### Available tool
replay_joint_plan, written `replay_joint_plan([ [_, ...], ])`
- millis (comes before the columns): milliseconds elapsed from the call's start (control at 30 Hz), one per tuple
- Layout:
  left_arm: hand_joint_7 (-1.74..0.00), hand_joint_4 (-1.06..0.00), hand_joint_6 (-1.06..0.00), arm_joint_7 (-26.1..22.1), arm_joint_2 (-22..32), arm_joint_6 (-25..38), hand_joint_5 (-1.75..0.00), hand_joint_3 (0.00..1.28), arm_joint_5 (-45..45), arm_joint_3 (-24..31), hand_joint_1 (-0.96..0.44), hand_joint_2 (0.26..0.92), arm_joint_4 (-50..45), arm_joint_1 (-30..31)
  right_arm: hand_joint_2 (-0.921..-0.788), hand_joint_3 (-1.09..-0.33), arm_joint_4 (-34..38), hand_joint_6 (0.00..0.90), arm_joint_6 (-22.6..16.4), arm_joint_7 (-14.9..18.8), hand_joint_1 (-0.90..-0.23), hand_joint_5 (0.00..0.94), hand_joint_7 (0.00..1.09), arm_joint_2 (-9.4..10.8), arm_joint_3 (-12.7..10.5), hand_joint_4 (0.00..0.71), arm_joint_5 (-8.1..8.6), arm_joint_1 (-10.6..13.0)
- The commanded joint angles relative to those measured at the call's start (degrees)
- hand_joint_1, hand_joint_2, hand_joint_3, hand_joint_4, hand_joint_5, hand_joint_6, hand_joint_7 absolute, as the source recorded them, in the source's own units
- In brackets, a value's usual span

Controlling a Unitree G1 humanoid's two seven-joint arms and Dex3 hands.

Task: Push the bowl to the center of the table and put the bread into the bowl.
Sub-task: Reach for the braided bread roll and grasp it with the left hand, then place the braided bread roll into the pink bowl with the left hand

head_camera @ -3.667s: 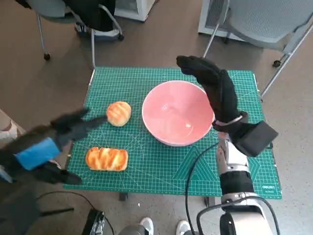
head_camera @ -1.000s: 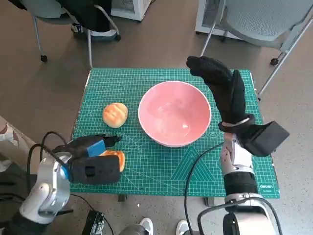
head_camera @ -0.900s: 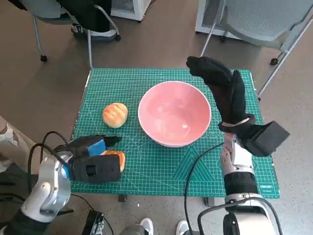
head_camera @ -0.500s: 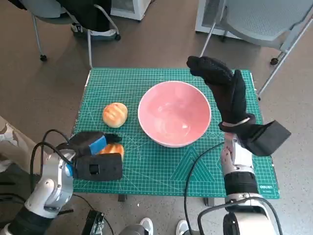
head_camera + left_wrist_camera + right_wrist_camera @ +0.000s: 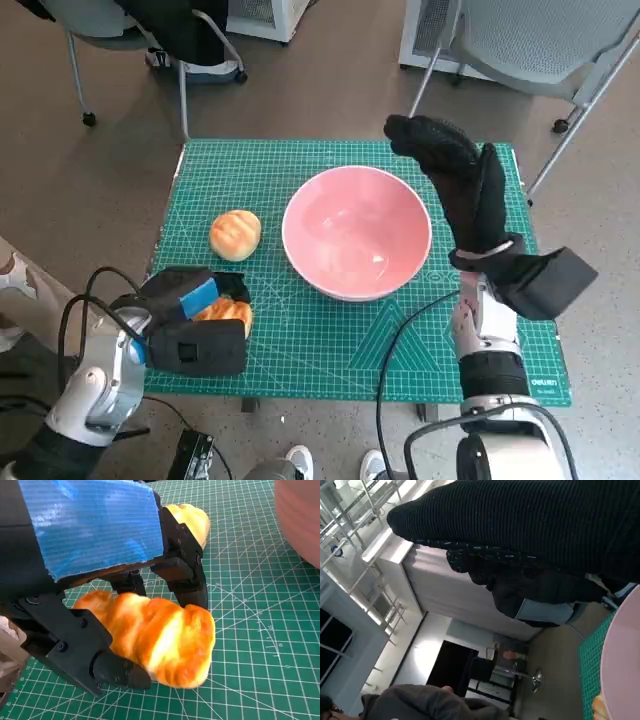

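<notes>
While the left hand (image 5: 190, 318) grips the bread (image 5: 155, 640), the right hand (image 5: 455, 185) seemingly hovers, fingers spread, beside the bowl (image 5: 357, 232).

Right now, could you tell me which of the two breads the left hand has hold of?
The long glazed loaf at the table's near-left edge; the left hand grips it. The round bun lies untouched beside the pink bowl.

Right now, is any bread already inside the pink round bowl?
No. The pink round bowl is empty; both breads lie on the mat.
</notes>
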Motion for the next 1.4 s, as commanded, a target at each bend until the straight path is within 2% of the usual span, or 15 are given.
replay_joint_plan([
  [33,-1.16,-0.68,-0.62,-0.2,-0.1,0.4,-1.36,0.57,0.9,-0.1,0.00,0.652,1.0,0.9,-0.921,-0.767,1.0,0.163,0.7,0.3,-0.686,0.002,0.37,0.3,-0.2,0.228,0.24,0.9],
  [333,-1.13,-0.66,-0.61,-0.4,-0.3,1.2,-1.36,0.47,1.3,-0.2,0.00,0.712,0.8,0.7,-0.921,-0.767,0.8,0.158,0.8,0.4,-0.686,0.001,0.38,0.3,-0.3,0.228,0.31,0.9],
  [667,-1.13,-0.67,-0.62,-1.4,0.2,1.8,-1.34,0.47,0.7,1.0,0.00,0.712,-2.1,1.1,-0.921,-0.768,1.5,0.152,0.6,0.4,-0.686,0.001,0.39,0.3,-0.4,0.227,0.10,0.6],
  [900,-1.10,-0.69,-0.64,-3.7,1.1,2.5,-1.33,0.46,-0.8,3.9,0.00,0.706,-7.3,1.1,-0.921,-0.767,1.9,0.149,0.8,0.6,-0.686,0.001,0.39,0.2,-0.6,0.228,0.29,0.2],
  [1033,-1.07,-0.71,-0.66,-5.8,1.7,3.6,-1.29,0.41,-1.9,6.5,0.00,0.725,-11.5,0.5,-0.921,-0.767,2.0,0.147,0.8,0.7,-0.686,0.001,0.40,0.1,-0.7,0.228,0.29,0.1],
  [1133,-1.06,-0.74,-0.66,-6.9,1.8,4.4,-1.23,0.32,-2.8,8.8,0.00,0.766,-14.6,-0.5,-0.921,-0.767,2.2,0.146,0.8,0.8,-0.686,0.001,0.40,0.0,-0.7,0.228,0.30,0.0],
  [1267,-1.06,-0.78,-0.67,-6.5,1.4,4.6,-1.16,0.20,-3.9,11.8,0.00,0.824,-18.2,-1.8,-0.921,-0.768,2.4,0.143,0.7,0.9,-0.685,0.000,0.40,0.1,-0.8,0.227,0.20,-0.2],
  [1400,-1.08,-0.80,-0.66,-4.6,0.6,4.0,-1.11,0.15,-4.7,14.6,0.00,0.845,-20.8,-3.7,-0.921,-0.770,2.8,0.141,0.5,0.9,-0.684,0.000,0.41,0.2,-0.8,0.226,0.00,-0.4],
])
